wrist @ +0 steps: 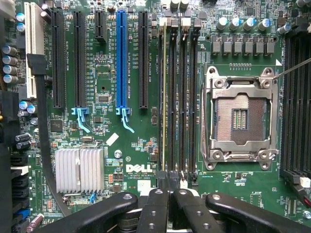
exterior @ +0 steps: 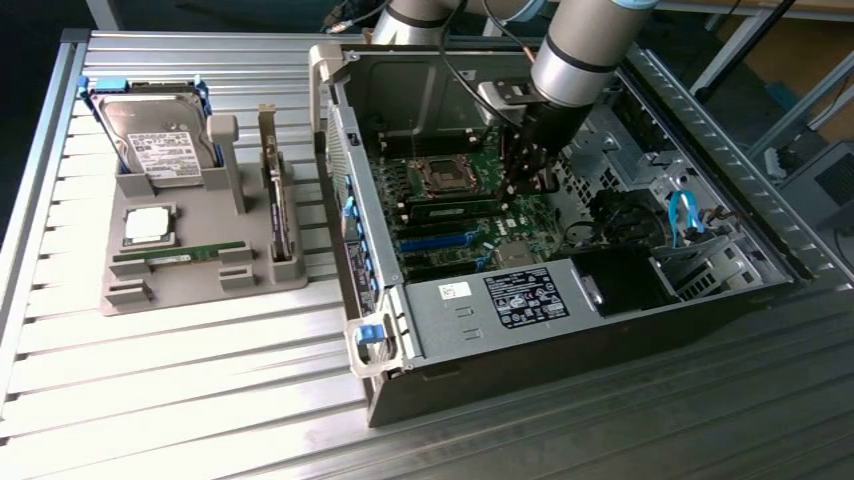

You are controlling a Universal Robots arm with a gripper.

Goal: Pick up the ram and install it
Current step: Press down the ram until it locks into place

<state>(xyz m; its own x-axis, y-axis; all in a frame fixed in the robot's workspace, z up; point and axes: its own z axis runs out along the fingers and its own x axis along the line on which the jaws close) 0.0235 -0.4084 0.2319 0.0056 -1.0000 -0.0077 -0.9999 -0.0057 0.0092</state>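
Inside an open black desktop computer case (exterior: 534, 372), lying on its side on a slatted aluminium table (exterior: 200, 400): black two-finger gripper (exterior: 527, 186) on a grey arm, down over the green motherboard (wrist: 131, 145).

Fingers pressed together, nothing between them; tips (wrist: 170, 183) just over the end of the memory slots nearest the board's lower edge.

Long thin green ram (wrist: 164, 97) standing edge-on in the first of four black memory slots, beside the open silver processor socket (wrist: 240, 119). From the exterior view, seen as a green strip (exterior: 447, 209) just in front of that socket (exterior: 438, 178). Contact between fingers and ram: cannot tell.

Writing on board: "DELL" in white, small "COPYRIGHT" line below it, next to a ribbed silver heatsink (wrist: 79, 170). One bright blue expansion slot (wrist: 121, 58) among black ones.

White-and-black label (exterior: 527, 298) near the case's front edge, text unreadable.

Grey moulded tray (exterior: 200, 290) on the table at the exterior view's left of the case: boxy silver hard drive (exterior: 158, 135) with white label at its far end, square silver processor chip (exterior: 150, 225) mid-tray, second green memory stick (exterior: 180, 257) along its near edge.
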